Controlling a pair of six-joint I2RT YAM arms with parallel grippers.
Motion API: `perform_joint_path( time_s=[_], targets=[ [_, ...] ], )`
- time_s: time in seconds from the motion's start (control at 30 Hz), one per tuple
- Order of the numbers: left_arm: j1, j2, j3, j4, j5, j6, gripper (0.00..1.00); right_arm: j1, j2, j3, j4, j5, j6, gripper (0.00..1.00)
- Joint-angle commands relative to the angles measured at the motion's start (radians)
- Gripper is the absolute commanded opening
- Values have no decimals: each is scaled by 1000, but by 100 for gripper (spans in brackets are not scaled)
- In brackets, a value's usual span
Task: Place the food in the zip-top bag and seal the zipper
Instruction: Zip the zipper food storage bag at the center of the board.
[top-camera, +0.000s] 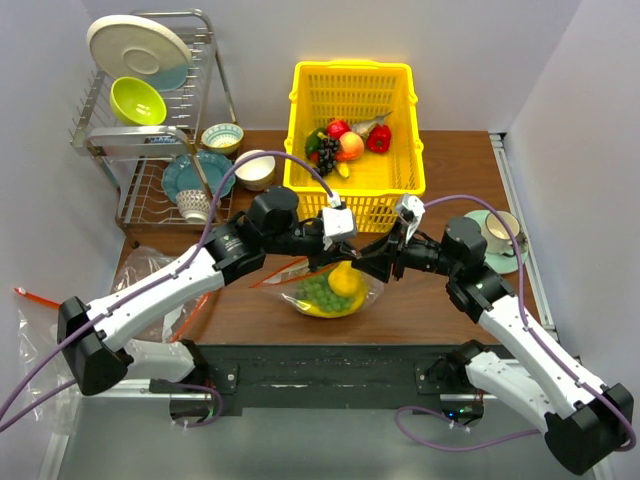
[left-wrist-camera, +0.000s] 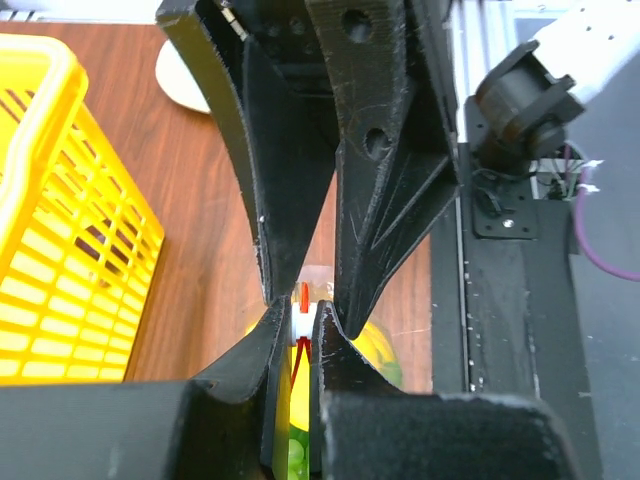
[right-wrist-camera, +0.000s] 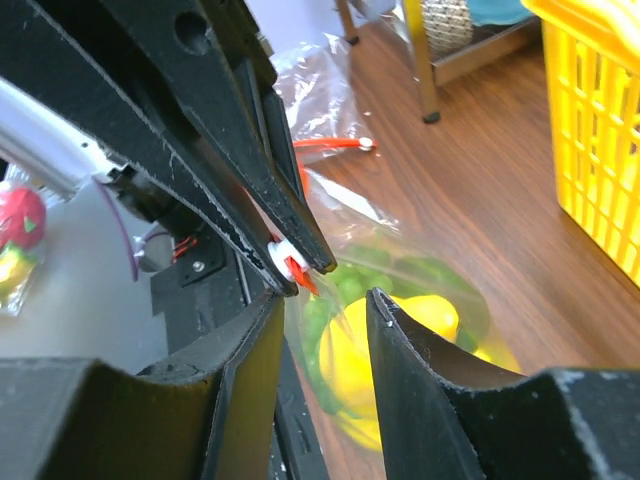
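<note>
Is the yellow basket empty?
No. The top view shows toy fruit, including a red pepper, lying inside the yellow basket.

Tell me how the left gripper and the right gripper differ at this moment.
The left gripper is shut on the zipper slider; the right gripper is open, jaws apart beside that slider, holding nothing. The left gripper reaches in from the left, the right gripper from the right. Both meet tip to tip over the zip-top bag.
</note>
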Motion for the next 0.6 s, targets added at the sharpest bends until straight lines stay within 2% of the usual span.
perform_joint_path(
  time_s=[0.0, 0.17, 0.2, 0.27, 0.3, 0.33, 0.57],
  targets=[
    [-5, -52, 64, -3, 78, 20, 0, 10, 3, 51, 60, -64, -5, 44],
    [-5, -75, 62, 6, 82, 11, 0, 43, 18, 71, 37, -77, -18, 41],
    [-5, -75, 59, 11, 87, 7, 0, 59, 20, 72, 33, -72, -23, 32],
    [-5, -81, 58, 19, 95, 1, 0, 68, 20, 78, 25, -64, -24, 23],
    [-5, -81, 55, 20, 93, 1, 0, 72, 21, 80, 23, -63, -26, 9],
    [-5, -81, 52, 19, 87, 1, 0, 74, 18, 82, 20, -57, -23, 2],
    [-7, -107, -6, 5, 17, 4, 0, 74, -29, 75, -7, 61, -11, 0]
  ],
)
